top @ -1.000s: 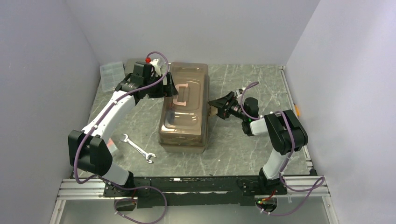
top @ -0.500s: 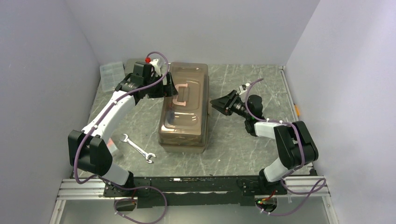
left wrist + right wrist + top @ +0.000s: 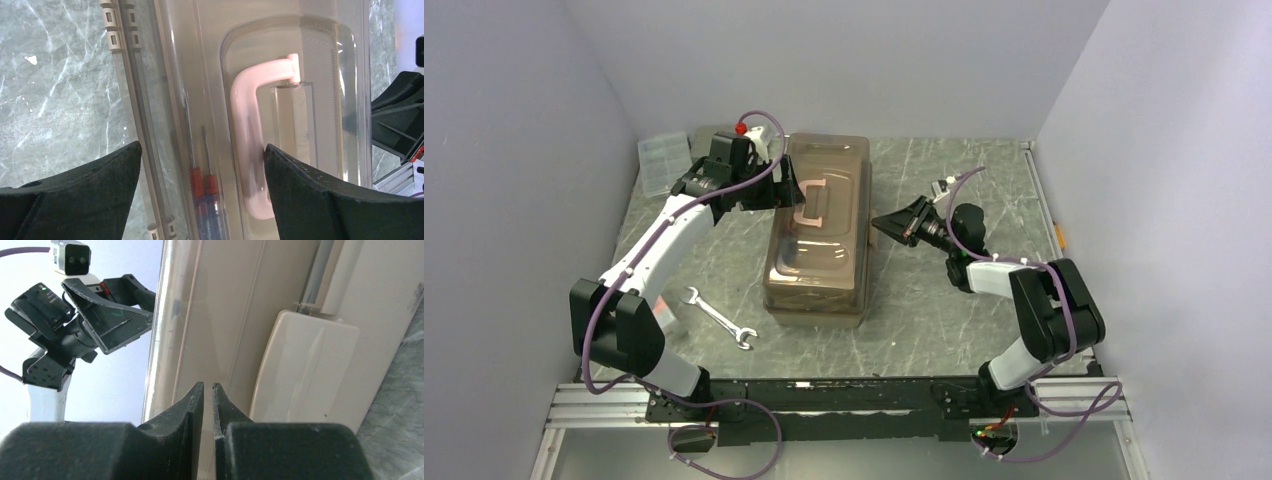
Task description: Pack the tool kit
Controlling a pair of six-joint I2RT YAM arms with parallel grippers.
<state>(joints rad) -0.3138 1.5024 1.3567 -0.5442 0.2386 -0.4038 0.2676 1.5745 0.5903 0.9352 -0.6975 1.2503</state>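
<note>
The tool kit point(image 3: 819, 270) is a taupe box with its smoky lid down, standing mid-table. Its pink handle point(image 3: 812, 203) lies flat in the lid's recess. My left gripper point(image 3: 769, 192) hovers over the lid, open wide. In the left wrist view the left gripper point(image 3: 201, 147) has its right finger beside the handle point(image 3: 247, 150). Red-and-blue screwdrivers point(image 3: 202, 182) show through the lid between the fingers. My right gripper point(image 3: 880, 222) points at the box's right side, shut and empty. In the right wrist view the right gripper point(image 3: 208, 385) faces the box wall beside a beige latch point(image 3: 305, 370).
A silver wrench point(image 3: 717, 318) lies on the marble table left of the box's near end. A clear organiser box point(image 3: 664, 163) sits at the far left corner. A small flat case point(image 3: 662, 312) is partly hidden by the left arm. Grey walls enclose three sides.
My right gripper has closed from open to shut and risen a little beside the box's right side, its elbow swinging right. The left arm and the box have stayed still.
</note>
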